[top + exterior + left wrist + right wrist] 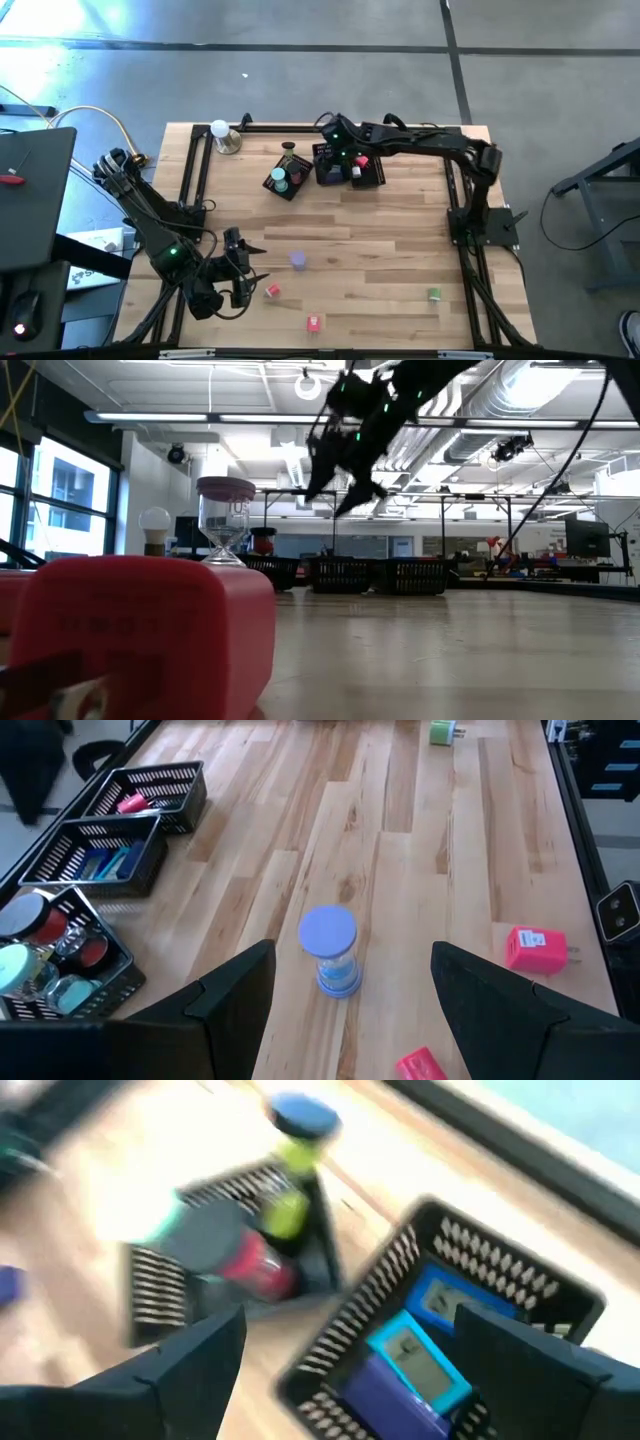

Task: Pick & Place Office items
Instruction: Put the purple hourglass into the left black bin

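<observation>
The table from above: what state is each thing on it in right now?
Left gripper: fingers open, empty, low near the purple hourglass.
Right gripper: fingers open, above the baskets.
Purple hourglass: upright, loose.
Green piece: loose.
Pink block: loose.

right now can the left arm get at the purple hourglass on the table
Probably yes. The left gripper is open and points straight at the purple hourglass, which stands upright on bare wood between its fingers' line, with nothing between them; the pink blocks lie off to the side.

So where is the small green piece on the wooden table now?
In the high view, the small green piece lies alone on the table's right side near the front edge, far right of the pink block.
</observation>
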Available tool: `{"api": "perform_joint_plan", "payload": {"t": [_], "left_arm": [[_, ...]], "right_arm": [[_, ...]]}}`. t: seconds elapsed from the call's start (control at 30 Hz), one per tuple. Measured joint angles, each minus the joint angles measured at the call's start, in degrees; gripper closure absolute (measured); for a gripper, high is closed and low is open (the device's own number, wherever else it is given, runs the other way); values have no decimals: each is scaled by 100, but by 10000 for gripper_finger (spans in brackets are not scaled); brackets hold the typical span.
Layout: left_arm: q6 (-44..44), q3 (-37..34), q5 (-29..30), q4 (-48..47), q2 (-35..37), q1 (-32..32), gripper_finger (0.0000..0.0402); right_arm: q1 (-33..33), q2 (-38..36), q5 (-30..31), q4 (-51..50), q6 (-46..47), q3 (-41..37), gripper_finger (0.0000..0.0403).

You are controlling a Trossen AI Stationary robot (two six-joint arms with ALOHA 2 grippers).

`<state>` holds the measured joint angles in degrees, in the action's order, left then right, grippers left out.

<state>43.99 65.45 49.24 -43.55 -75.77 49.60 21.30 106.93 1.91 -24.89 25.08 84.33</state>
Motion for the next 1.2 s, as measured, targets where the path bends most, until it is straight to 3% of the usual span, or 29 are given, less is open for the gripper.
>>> {"api": "perform_joint_plan", "payload": {"t": [0.23,0.43,0.6,0.93,1.1,1.2], "left_arm": [[93,-2,-99,-66,0,0,142],[303,-4,-711,-62,2,9,142],[451,-4,-741,-84,2,9,142],[877,-4,-743,-71,-8,20,142],[517,-4,-673,-57,-204,-29,142],[132,-4,-465,-36,-525,-158,142]], "right_arm": [[-727,-786,728,-303,-295,8,56],[-1895,-1043,1443,-834,-274,2,56],[-2962,-1042,2430,-1189,-4,1,56],[-5100,-1094,5095,-2524,1616,2,56],[-5814,-1094,5983,-3133,2419,2,56],[-6018,-1094,6217,-3210,2606,2,56]]}}
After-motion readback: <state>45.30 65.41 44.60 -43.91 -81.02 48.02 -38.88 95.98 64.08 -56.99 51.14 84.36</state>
